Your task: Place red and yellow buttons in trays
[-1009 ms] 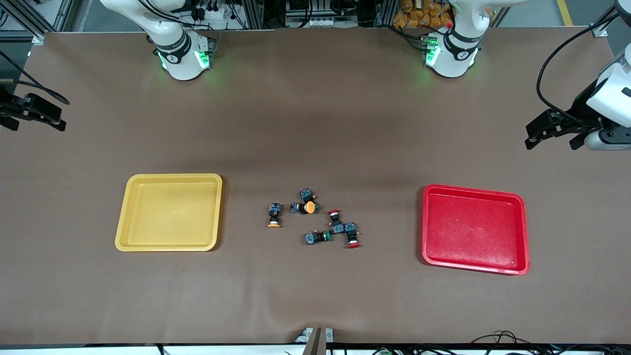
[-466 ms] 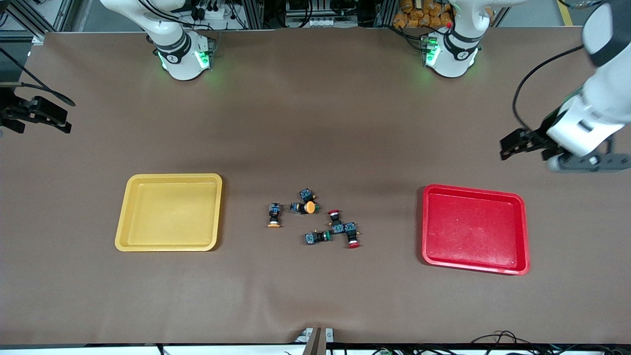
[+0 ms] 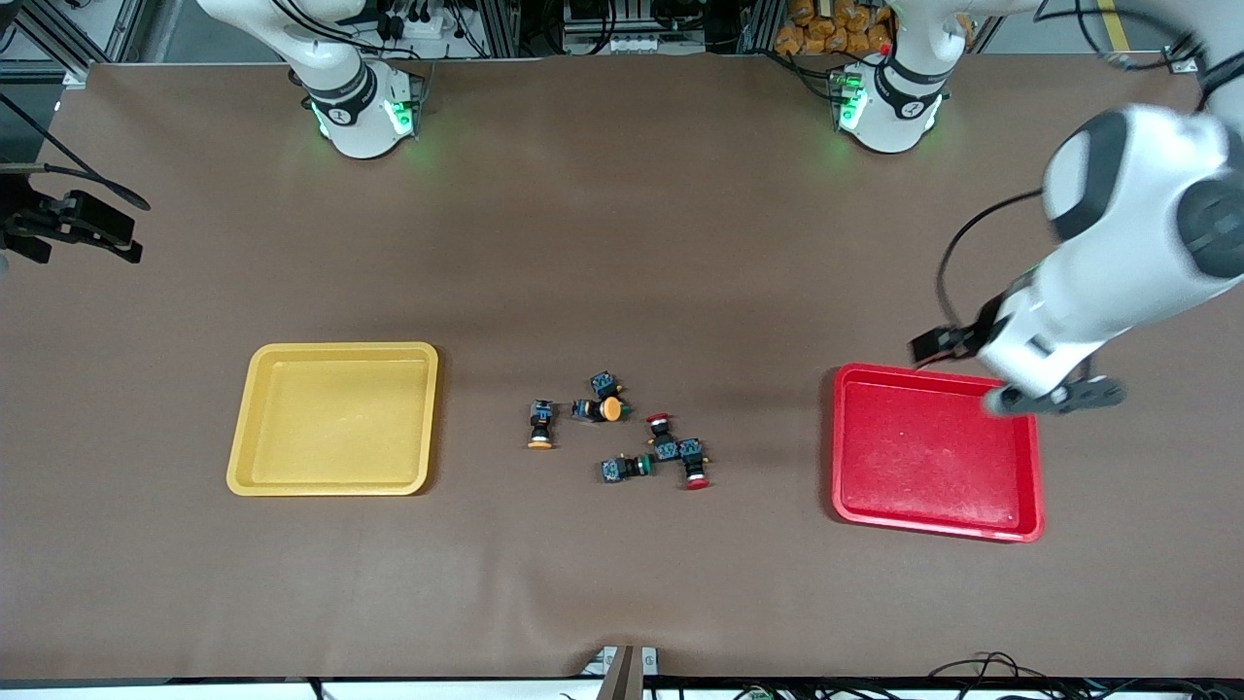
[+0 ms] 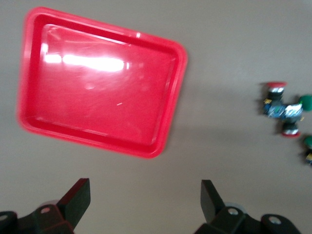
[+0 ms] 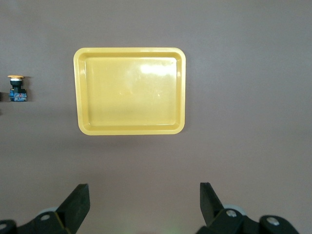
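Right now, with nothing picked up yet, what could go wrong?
The buttons lie bunched: the two red buttons touch a green-capped switch, so the open left gripper, over the red tray's rim, might grab or knock that one. The open right gripper waits at the table's edge.

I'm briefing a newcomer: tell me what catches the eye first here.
Two bright trays: the yellow tray toward the right arm's end, the red tray toward the left arm's end. Between them lies a cluster of buttons. The left gripper hangs over the red tray's edge, jaws open.
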Controlling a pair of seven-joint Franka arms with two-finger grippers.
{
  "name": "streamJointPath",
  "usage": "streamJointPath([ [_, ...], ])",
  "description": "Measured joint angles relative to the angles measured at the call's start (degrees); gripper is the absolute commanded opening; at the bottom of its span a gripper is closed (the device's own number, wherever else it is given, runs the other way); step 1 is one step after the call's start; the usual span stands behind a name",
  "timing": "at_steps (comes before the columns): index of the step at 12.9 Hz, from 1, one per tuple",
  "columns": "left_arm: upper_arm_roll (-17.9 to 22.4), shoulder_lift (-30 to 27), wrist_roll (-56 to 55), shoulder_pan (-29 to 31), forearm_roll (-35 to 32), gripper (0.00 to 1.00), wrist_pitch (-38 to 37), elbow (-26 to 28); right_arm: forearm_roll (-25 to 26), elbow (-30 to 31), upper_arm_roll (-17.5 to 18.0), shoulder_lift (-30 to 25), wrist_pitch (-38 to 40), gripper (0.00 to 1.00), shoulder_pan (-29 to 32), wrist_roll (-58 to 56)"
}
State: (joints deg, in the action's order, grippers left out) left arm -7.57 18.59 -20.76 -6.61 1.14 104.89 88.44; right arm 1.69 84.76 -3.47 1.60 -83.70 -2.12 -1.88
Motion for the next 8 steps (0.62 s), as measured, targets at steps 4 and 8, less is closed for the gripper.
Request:
streamJointPath([
  [4, -0.1, 12.07, -12.38, -6.67, 0.0, 1.0, 14.01, -3.09, 0.0, -0.01, 0.08, -0.02, -0.07, 1.0, -0.03, 0.0],
  [8, 0.04, 21.91, -23.12, -11.9, 0.0, 1.0, 26.65, -6.82, 0.0, 0.15, 0.14, 0.15, -0.23, 1.0, -0.09, 0.0],
])
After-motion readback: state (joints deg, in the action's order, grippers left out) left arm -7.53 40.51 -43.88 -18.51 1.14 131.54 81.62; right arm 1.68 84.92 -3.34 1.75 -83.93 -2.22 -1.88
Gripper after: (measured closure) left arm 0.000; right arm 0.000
